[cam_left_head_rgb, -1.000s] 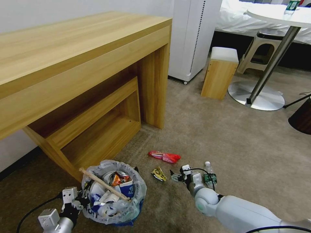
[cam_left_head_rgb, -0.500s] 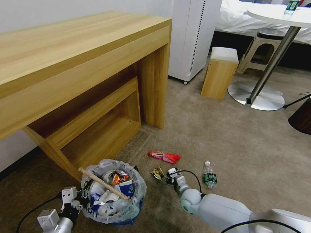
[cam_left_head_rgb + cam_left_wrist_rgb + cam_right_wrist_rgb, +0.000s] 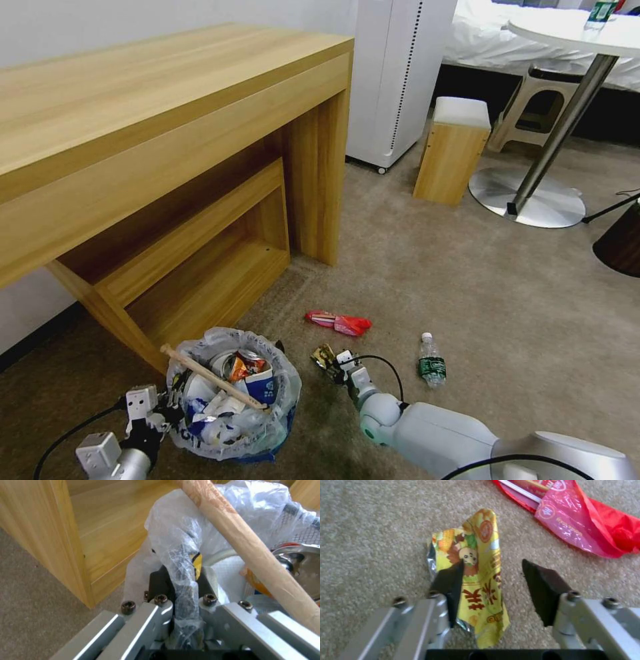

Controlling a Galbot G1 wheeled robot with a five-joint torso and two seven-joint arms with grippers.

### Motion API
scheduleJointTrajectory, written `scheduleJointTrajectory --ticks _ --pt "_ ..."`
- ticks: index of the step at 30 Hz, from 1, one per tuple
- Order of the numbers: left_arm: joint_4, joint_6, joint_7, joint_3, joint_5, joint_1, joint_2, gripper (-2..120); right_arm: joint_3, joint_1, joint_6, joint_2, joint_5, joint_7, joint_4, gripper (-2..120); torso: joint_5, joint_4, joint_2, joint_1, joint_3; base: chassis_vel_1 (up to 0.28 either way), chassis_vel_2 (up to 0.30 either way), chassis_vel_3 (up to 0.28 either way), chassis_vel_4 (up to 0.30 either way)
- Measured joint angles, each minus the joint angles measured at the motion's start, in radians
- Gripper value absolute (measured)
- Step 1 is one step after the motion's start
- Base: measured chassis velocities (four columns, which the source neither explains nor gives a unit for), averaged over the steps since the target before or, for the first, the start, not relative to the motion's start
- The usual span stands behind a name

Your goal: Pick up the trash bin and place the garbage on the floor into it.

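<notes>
I see my left gripper (image 3: 181, 610) clenched on the bag-lined rim of the blue trash bin (image 3: 235, 395), heaped with litter, near left on the beige carpet (image 3: 493, 293). My right gripper (image 3: 491, 575) hovers with jaws spread around the crumpled yellow wrapper (image 3: 476, 580); the red wrapper (image 3: 339, 323) lies farther off.

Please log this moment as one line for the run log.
left gripper: shut on bag-lined blue trash bin rim | right gripper: jaws open around yellow foil wrapper on beige carpet floor
</notes>
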State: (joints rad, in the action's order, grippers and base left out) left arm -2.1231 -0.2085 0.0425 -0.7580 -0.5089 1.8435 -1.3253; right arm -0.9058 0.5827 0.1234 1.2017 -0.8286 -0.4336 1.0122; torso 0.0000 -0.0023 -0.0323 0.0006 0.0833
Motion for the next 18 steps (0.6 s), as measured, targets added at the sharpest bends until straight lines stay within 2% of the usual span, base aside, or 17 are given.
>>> scheduleJointTrajectory --ticks 3,5,8,9,10,12,18 --pt "-0.003 0.001 0.000 0.000 0.000 0.000 -0.004 3 0.000 0.002 0.001 0.000 0.006 0.000 0.000 36 0.0000 0.0000 0.000 0.000 0.000 0.000 0.000 0.000 0.000" --pt "-0.003 0.003 0.001 0.001 0.000 -0.001 -0.007 3 0.000 0.007 0.006 -0.005 0.018 0.000 0.001 24 -0.0001 0.0000 0.000 0.000 0.000 0.000 0.000 0.000 0.000" --pt "-0.003 0.004 0.001 0.001 0.000 -0.002 -0.009 3 0.001 0.008 0.008 -0.008 0.022 0.000 0.002 21 0.0000 0.0000 0.000 0.000 0.000 0.000 0.000 0.000 0.000" --pt "-0.002 0.005 0.001 0.003 0.000 -0.004 -0.012 3 0.004 0.014 0.018 -0.018 0.029 0.001 0.003 11 0.0000 0.0000 0.000 0.000 0.000 0.000 0.000 0.000 0.000" --pt "-0.002 0.005 0.001 0.003 0.000 -0.004 -0.012 3 0.004 0.014 0.018 -0.018 0.029 0.001 0.003 11 0.0000 0.0000 0.000 0.000 0.000 0.000 0.000 0.000 0.000" --pt "0.000 0.005 0.001 0.004 0.001 -0.007 -0.013 3 0.013 0.020 0.025 -0.031 0.038 0.007 0.005 2 0.0000 0.0000 0.000 0.000 0.000 0.000 0.000 0.000 0.000" --pt "0.005 0.005 0.001 0.006 0.004 -0.009 -0.016 3 0.042 0.031 0.044 -0.058 0.050 0.021 0.018 0 0.0002 0.0000 0.000 0.000 0.000 0.000 0.000 0.000 0.000"
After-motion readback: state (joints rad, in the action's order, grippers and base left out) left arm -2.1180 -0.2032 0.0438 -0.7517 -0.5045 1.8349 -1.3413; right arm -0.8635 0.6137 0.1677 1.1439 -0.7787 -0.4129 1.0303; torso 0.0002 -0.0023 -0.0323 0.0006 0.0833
